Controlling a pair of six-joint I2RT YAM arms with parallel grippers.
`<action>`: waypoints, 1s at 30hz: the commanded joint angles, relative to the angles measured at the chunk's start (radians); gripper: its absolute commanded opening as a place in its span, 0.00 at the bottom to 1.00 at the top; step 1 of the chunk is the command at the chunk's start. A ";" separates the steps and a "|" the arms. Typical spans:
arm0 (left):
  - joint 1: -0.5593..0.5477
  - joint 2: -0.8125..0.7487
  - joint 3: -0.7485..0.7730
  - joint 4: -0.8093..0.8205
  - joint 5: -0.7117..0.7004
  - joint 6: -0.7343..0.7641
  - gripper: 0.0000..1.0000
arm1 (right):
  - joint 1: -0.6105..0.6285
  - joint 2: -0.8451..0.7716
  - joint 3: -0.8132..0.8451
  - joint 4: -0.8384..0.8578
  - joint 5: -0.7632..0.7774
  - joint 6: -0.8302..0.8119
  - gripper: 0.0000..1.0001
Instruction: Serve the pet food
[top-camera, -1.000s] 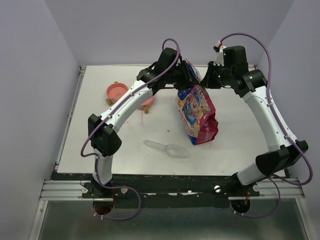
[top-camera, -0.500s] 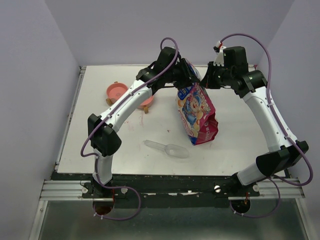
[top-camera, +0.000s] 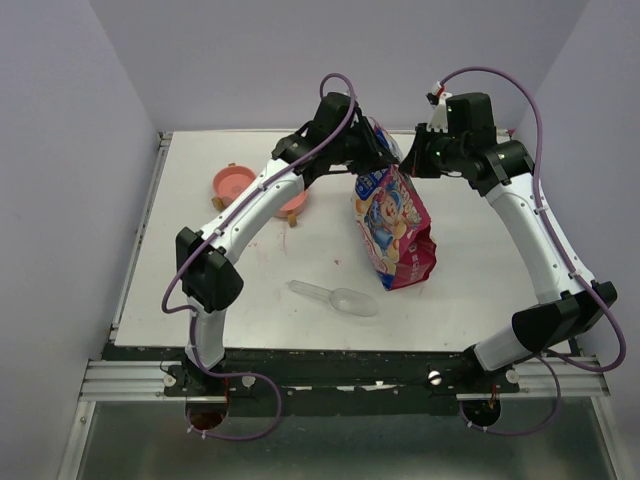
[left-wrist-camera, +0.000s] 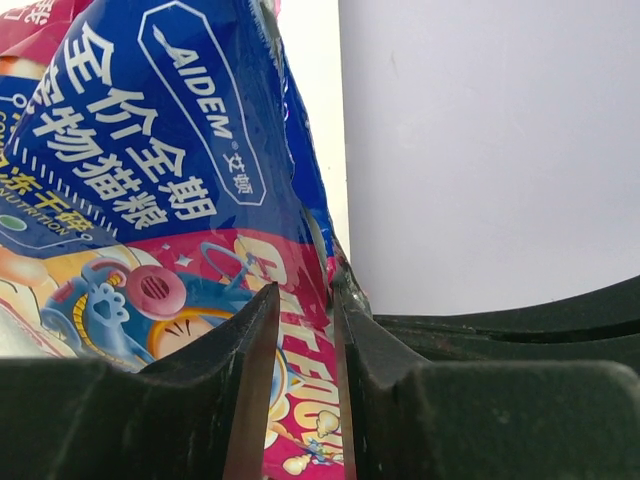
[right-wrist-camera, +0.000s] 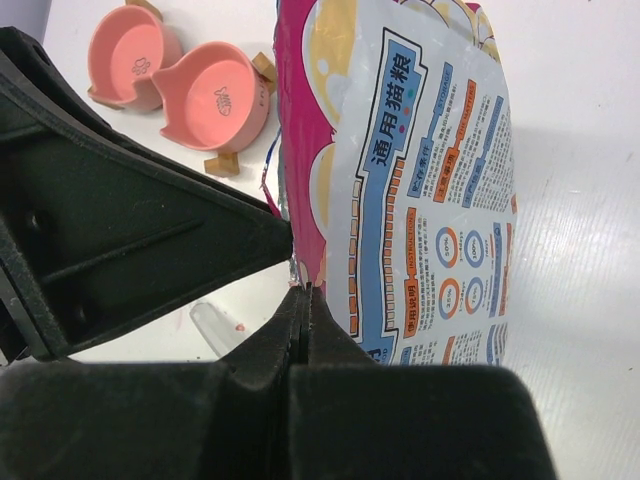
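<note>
1. Glossy pink-and-blue bag (top-camera: 392, 225) reads "AIDEM" and "全价全期" in front and "通用猫粮" behind; it stands mid-desk (top-camera: 200, 290), toward the far edge.
2. Right gripper (right-wrist-camera: 302, 295) is pinched tight on its top edge.
3. Left gripper (left-wrist-camera: 303, 300) straddles that edge, jaws narrowly apart; grip unclear.
4. Pet food is hidden in every view.
5. Pink bowls (right-wrist-camera: 215, 95) sit toward the far-left corner, partly under the left arm (top-camera: 255, 205); a clear scoop (top-camera: 335, 297) lies nearer the near edge.

Left arm (top-camera: 250, 210) stretched forward and inward, wrist at top left of bag (top-camera: 395, 225). Left gripper (left-wrist-camera: 303, 292): jaws narrowly apart, astride bag's upper edge; if they really squeeze, not clear. Right arm (top-camera: 535, 240) bent at elbow, reaching to bag's top from right. Right gripper (right-wrist-camera: 303, 290): fingers fully together, pinching bag's top edge.
</note>
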 joint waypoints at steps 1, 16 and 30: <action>0.004 0.052 0.057 -0.022 -0.006 -0.007 0.35 | 0.007 -0.004 0.022 -0.023 -0.044 -0.016 0.01; -0.005 0.042 0.033 -0.022 0.013 0.035 0.00 | 0.007 0.042 0.100 -0.089 0.055 -0.051 0.16; -0.016 0.057 0.062 -0.121 -0.035 0.107 0.00 | 0.028 0.051 0.082 -0.080 0.273 -0.079 0.01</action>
